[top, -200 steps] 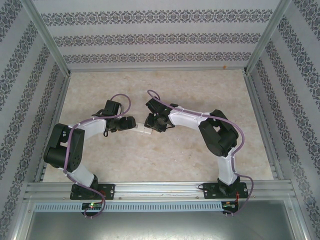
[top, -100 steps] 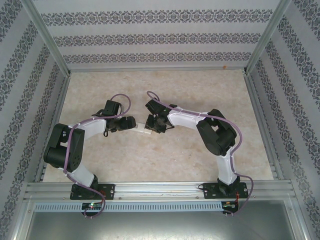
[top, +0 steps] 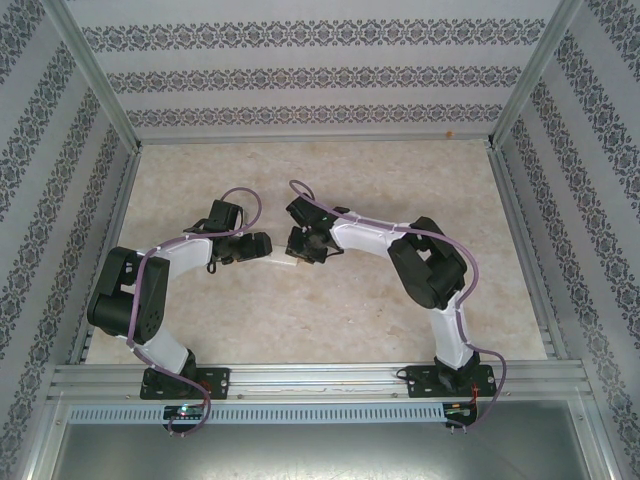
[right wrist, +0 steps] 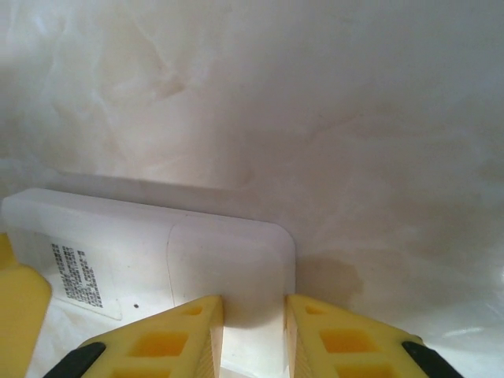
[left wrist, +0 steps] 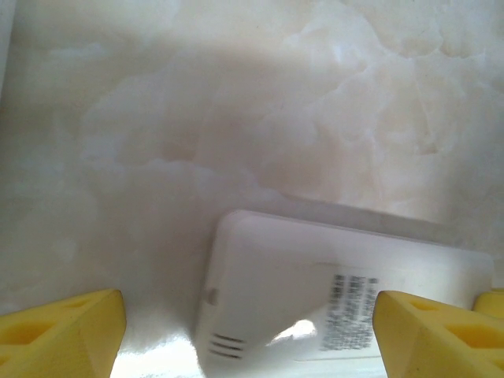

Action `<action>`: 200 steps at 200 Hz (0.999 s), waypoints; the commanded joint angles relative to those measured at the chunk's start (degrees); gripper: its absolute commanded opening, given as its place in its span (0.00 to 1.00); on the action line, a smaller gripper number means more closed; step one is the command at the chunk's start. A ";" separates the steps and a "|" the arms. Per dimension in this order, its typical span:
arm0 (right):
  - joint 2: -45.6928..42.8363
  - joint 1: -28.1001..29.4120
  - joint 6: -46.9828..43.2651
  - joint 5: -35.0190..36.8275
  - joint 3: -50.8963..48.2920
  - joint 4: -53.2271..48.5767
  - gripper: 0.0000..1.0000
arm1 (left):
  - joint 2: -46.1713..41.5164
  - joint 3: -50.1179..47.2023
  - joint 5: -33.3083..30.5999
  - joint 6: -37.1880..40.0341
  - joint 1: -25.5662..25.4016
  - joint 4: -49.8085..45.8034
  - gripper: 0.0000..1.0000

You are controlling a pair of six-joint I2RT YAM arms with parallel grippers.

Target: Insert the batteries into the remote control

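Marble desk, middle: white remote lay back-up. Left claw wide, straddling its vented end, not gripping. Right claw had narrowed and shifted left onto battery cover; cover removal probably starting.

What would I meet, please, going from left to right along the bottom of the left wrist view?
A yellow finger → the white remote control lying on the marbled table → a second yellow finger.
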 commanded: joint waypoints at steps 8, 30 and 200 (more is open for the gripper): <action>0.55 3.38 2.37 -0.30 1.66 3.95 0.30 | 2.39 -1.19 4.06 -1.70 0.09 6.54 0.83; -4.05 3.52 -1.27 5.55 -1.27 4.31 0.35 | 1.25 -1.47 3.19 -2.62 0.17 6.45 0.83; 16.59 5.77 -68.46 6.43 30.82 -24.82 0.83 | -42.43 -14.91 0.82 -23.86 12.82 -2.43 1.00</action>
